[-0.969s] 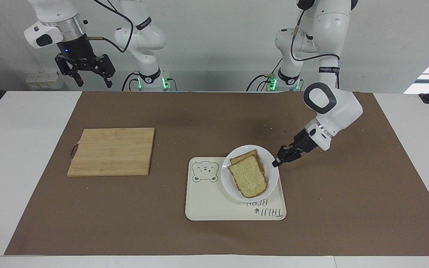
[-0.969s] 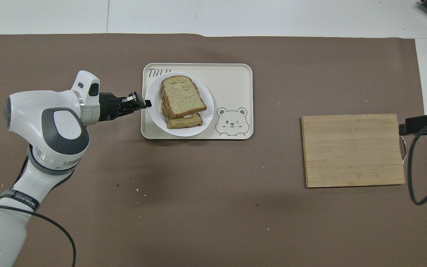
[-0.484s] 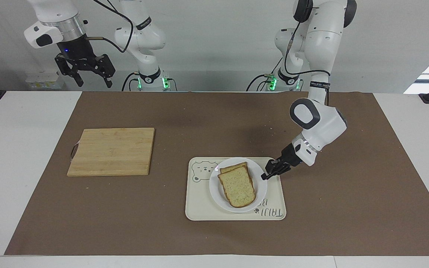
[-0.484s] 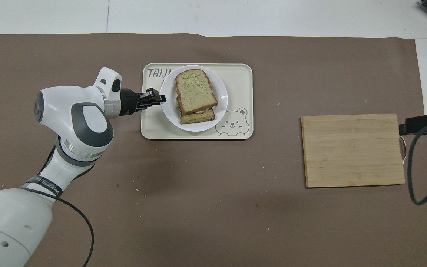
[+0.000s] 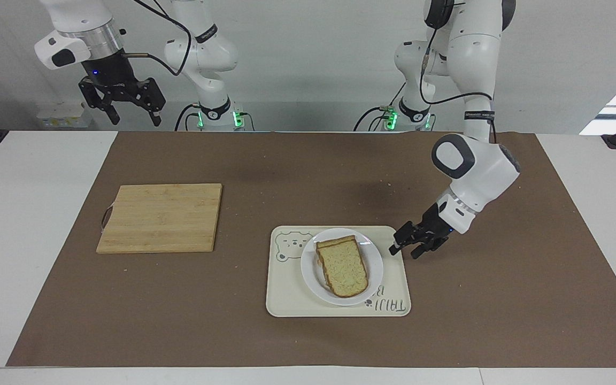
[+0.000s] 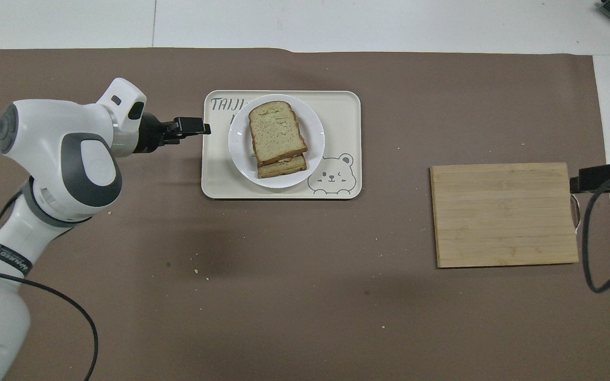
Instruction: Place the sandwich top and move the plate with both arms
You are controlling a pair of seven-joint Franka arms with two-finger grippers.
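The white plate (image 5: 308,266) (image 6: 237,145) sits near the middle of the cream tray (image 5: 286,299) (image 6: 337,108). The sandwich top (image 5: 343,269) (image 6: 275,132) lies on a lower bread slice on the plate, slightly askew. My left gripper (image 5: 403,251) (image 6: 203,127) is open and empty, low over the tray's edge toward the left arm's end, a short gap from the plate's rim. My right gripper (image 5: 134,118) hangs open and empty, raised over the right arm's end of the table, and waits; only its edge shows in the overhead view (image 6: 601,177).
A wooden cutting board (image 5: 161,216) (image 6: 503,214) lies on the brown mat toward the right arm's end. The tray has a bear drawing (image 6: 331,173) beside the plate. Crumbs are scattered on the mat.
The left gripper carried the plate above the tray toward the bear drawing, set it down, then let go of its rim, opened and drew back to the tray's edge. The right arm has not moved.
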